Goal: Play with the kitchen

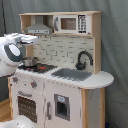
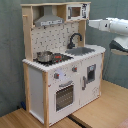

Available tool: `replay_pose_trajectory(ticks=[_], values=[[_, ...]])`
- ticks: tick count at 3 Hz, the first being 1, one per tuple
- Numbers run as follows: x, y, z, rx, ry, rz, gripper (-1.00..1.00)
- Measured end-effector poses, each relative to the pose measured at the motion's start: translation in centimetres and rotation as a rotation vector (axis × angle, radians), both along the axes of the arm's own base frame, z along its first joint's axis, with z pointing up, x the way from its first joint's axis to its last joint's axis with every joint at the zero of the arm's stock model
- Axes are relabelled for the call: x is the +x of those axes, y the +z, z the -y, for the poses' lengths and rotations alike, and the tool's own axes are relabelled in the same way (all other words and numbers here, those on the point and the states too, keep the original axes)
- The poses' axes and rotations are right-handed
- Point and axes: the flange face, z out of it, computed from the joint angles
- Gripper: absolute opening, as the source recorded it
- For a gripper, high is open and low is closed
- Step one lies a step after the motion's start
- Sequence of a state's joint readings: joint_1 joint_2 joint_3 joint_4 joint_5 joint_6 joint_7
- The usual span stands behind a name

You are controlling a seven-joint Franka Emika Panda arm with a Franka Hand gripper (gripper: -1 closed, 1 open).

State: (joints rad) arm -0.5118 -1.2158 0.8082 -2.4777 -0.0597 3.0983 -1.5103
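A white Franka arm [image 1: 11,50] reaches in from the first exterior view's left edge, its gripper [image 1: 31,38] level with the grey hood [image 1: 39,27] and well out in front of it; whether its fingers stand wide or narrow cannot be told. Below the hood, a small metal pot [image 1: 29,61] sits on the black stove [image 1: 36,67]. The toy kitchen [image 1: 60,75], white with light-wood trim, fills the middle of both exterior views and stands on a wooden floor [image 2: 100,112] against a grey curtain [image 1: 116,45]. Right of the stove lies the grey sink [image 1: 71,74], with the black faucet [image 1: 83,59] curving over it at the back. Above, the microwave cabinet [image 1: 75,23] sits beside the hood on the top shelf. Under the stove are two knobs and the windowed oven door [image 1: 27,106]; right of it is a cupboard door [image 1: 61,106] with a small dark panel.

In the second exterior view the kitchen [image 2: 60,65] is seen from the other side: the pot [image 2: 44,56] sits at the left of the counter, the faucet [image 2: 75,40] and sink [image 2: 80,50] towards the right. The arm [image 2: 117,30] enters from the second exterior view's right edge, its gripper [image 2: 91,22] seen to the right of the microwave cabinet [image 2: 75,11], clear of the counter.
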Motion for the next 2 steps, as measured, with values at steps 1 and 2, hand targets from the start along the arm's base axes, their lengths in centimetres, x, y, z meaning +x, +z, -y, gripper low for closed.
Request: replay_pose_trajectory(ticks=[1, 2], values=[[1.0, 2.0, -0.8, -0.011, 0.024, 0.001, 1.00], [2.8, 3.7, -1.3, -0.012, 0.035, -0.003, 1.00]])
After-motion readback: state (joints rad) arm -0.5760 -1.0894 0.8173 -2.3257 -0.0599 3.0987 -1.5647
